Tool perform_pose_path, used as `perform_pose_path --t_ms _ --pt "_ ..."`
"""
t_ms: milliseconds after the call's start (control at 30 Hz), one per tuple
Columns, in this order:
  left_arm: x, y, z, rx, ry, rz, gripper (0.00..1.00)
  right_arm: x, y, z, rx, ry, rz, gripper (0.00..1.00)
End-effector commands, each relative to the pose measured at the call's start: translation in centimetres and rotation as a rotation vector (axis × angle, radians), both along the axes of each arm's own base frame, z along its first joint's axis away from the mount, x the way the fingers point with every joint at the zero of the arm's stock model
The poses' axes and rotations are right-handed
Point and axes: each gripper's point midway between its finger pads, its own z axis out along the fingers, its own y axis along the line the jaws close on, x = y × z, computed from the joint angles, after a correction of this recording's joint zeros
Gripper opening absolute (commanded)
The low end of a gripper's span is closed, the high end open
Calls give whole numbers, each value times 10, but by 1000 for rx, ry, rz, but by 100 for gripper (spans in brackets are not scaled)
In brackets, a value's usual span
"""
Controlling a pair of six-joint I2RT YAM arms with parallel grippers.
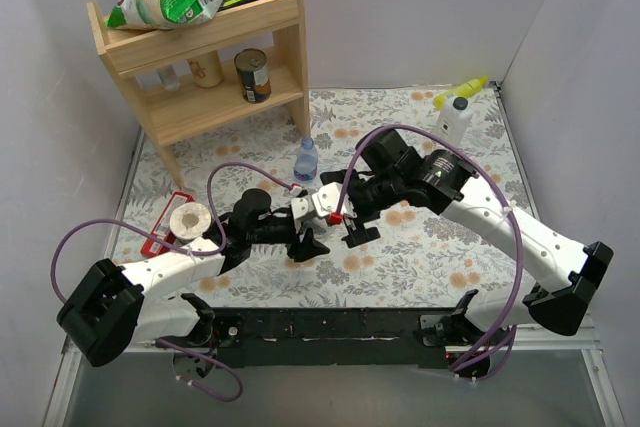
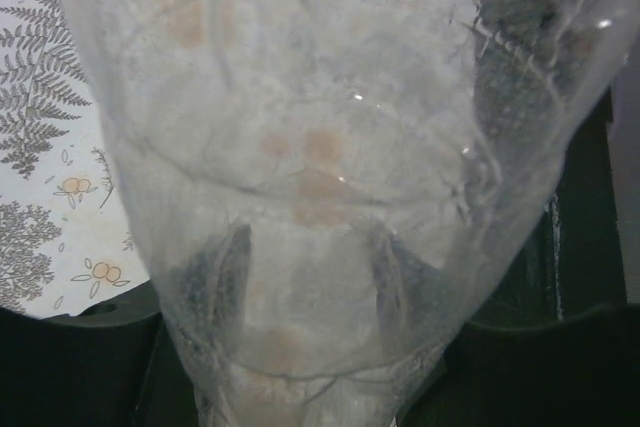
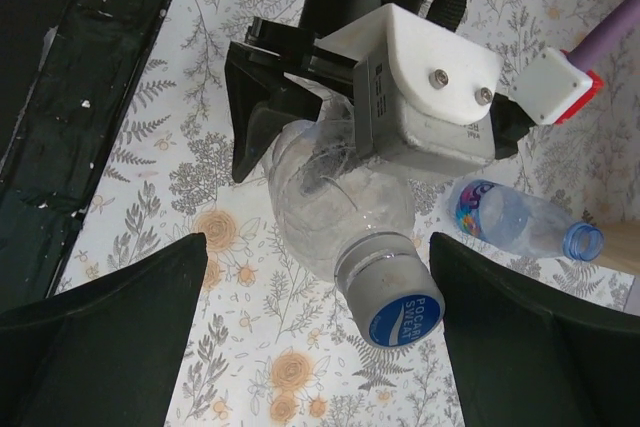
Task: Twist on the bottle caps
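Tabletop (image 1: 430, 257) has a floral-print cover, with plain white walls (image 1: 420, 7) on three sides. Wooden shelf (image 1: 200, 57) sits upper left in the top view. Left gripper (image 3: 320, 147) is clamped on a clear bottle (image 3: 325, 212) at frame centre, neck pointing at the right wrist camera. Blue-topped cap (image 3: 403, 309) is on that neck. Right gripper (image 3: 318, 247) has its jaws wide apart, flanking the cap without touching it. Second bottle (image 1: 306, 159), blue label, stands just above them in the top view.

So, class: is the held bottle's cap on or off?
On: the blue cap sits over the bottle neck. Tightness: cannot tell.
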Motion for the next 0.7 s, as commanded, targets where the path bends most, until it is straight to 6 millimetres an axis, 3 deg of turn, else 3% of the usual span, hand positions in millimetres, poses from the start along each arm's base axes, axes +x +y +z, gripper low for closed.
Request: perform_pose_path --t_ms 0,333,667 --pt "6 -9 27 -76 31 24 0 2 -8 9 11 -62 -28 98" --pt "7 -9 40 -125 56 44 0 6 -23 -12 -59 -17 -148 98" --pt "12 -5 41 -142 62 93 0 -11 -53 -33 -194 55 -176 96"
